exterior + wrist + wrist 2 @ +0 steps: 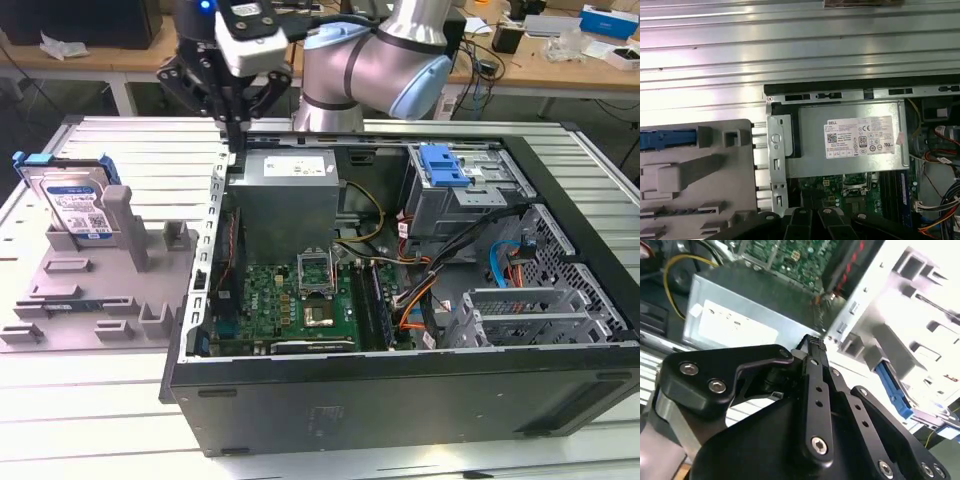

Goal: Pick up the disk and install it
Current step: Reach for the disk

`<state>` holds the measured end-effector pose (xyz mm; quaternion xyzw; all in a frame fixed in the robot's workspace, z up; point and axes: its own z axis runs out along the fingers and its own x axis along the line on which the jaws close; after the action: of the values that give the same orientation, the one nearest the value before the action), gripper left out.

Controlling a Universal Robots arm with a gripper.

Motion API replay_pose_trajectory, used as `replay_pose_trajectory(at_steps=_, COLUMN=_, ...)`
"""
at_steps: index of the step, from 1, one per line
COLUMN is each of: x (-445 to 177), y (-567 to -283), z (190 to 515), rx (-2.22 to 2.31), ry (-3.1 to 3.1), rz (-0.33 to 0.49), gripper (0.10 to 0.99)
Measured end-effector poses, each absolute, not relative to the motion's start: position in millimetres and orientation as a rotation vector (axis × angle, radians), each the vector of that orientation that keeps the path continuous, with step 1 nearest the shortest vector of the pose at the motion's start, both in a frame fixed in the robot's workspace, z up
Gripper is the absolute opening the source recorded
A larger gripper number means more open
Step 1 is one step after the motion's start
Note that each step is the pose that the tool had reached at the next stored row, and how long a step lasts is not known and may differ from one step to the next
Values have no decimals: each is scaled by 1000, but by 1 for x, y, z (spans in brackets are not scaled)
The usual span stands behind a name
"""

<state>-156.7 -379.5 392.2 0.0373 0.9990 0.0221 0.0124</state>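
Currently: gripper [236, 128] closed, empty, above computer case [400, 400] edge. Disk [72, 205] stands in grey rack [100, 300] beside case, on the exterior view's left. Advice: open wide, square to its rails.

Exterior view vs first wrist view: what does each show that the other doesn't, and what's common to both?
Exterior view, not first wrist: the arm, the blue latch plate, the disk's labelled face.
First wrist view, not exterior: the part of the table slats just behind the case that the arm blocks from outside.
Both: power supply, grey holder, motherboard, the gripper, apart from the disk, whose blue rail shows edge-on at the wrist.
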Motion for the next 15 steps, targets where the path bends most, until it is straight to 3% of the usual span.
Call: replay_pose_trajectory(at_steps=15, x=-251, y=-355, z=386, rx=118, ry=3126, rz=72, gripper=106)
